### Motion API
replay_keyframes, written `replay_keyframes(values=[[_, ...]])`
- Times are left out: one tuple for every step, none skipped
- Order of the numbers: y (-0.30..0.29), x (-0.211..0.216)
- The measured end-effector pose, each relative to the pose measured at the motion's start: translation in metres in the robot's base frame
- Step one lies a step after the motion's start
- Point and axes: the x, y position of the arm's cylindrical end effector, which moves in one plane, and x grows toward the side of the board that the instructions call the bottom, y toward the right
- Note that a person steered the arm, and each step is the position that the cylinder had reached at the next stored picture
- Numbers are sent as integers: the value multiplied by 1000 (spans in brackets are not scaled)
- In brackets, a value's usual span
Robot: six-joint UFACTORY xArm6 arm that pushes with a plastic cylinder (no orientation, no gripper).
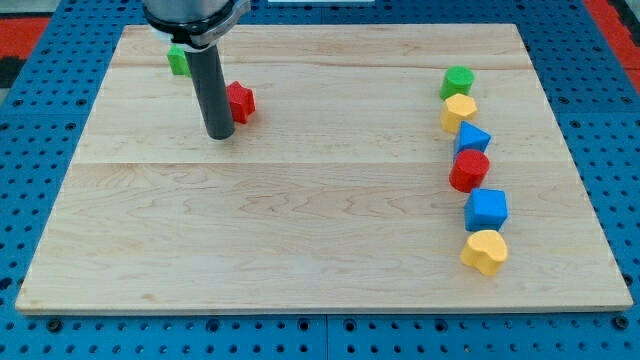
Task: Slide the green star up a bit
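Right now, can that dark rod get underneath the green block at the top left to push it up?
Probably yes. My tip rests below the green star, slightly to the view's right, beside the red block. The board just below the star looks free, so a short leftward move should line it up.

Pale wooden surface (320, 230), rectangular. At the view's top left: green star block (178, 60), red star block (240, 102). Down the view's right, in a column: green cylinder block (457, 82), yellow block (459, 111), blue block (471, 139), red cylinder block (469, 170), blue cube block (487, 210), yellow heart block (485, 251).
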Motion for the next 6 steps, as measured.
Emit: replay_keyframes(values=[[-8, 27], [-25, -3], [-50, -52], [-46, -85], [-68, -113], [-56, -118]])
